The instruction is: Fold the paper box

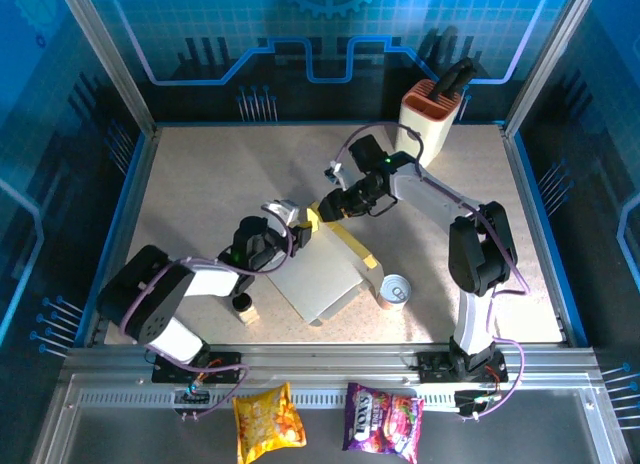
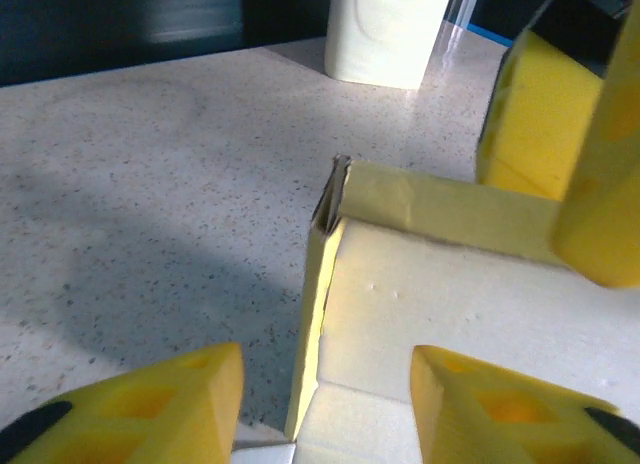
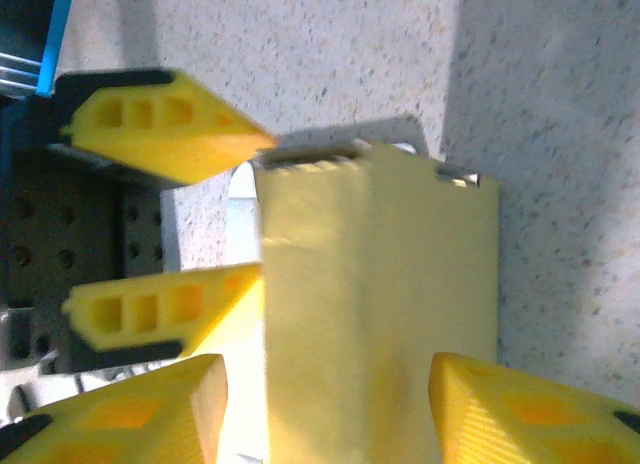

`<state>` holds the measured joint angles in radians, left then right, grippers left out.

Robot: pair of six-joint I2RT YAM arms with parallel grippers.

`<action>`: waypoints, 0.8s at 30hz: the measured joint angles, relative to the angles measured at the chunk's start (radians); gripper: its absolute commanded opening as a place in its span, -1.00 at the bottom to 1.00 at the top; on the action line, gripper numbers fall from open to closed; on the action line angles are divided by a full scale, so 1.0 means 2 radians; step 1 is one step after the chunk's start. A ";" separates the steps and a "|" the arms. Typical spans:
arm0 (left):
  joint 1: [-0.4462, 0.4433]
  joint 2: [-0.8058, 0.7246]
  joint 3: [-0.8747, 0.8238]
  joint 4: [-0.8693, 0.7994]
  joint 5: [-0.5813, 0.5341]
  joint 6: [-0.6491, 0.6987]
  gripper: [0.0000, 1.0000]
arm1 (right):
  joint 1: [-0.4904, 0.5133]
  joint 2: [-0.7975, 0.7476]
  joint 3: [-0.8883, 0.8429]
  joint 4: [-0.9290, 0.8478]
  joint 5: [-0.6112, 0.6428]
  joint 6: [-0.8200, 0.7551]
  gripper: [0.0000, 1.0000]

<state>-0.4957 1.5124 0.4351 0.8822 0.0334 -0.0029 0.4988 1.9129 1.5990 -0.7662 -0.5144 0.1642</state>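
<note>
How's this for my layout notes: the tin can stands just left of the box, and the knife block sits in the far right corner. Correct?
Wrong side: the top view shows the tin can just right of the box, not left. The knife block does sit in the far right corner.

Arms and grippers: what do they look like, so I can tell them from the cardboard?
The left arm and right arm both have white link shells between bulky black joints, with a lilac cable looping along each and a small green light near the wrist. The fingers of the left gripper and right gripper are bright yellow wedges with rectangular cut-outs and black corners.
</note>
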 measured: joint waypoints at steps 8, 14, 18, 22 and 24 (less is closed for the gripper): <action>0.002 -0.133 -0.007 -0.135 -0.026 -0.019 0.15 | 0.029 0.010 0.084 -0.030 0.072 0.007 0.64; 0.013 -0.206 -0.007 -0.212 -0.041 -0.026 0.23 | 0.055 0.072 0.172 -0.071 0.131 0.006 0.65; 0.026 -0.246 -0.007 -0.241 -0.047 -0.035 0.25 | 0.072 0.115 0.210 -0.101 0.166 0.006 0.59; 0.034 -0.267 -0.007 -0.258 -0.050 -0.039 0.25 | 0.081 0.146 0.227 -0.124 0.187 0.006 0.48; 0.036 -0.271 -0.008 -0.262 -0.051 -0.039 0.25 | 0.084 0.158 0.231 -0.132 0.192 0.006 0.40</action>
<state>-0.4232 0.9695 0.4194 0.3588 -0.0677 -0.0814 0.6670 2.2288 2.0613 -1.0298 -0.1295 0.1764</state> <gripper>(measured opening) 0.625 0.727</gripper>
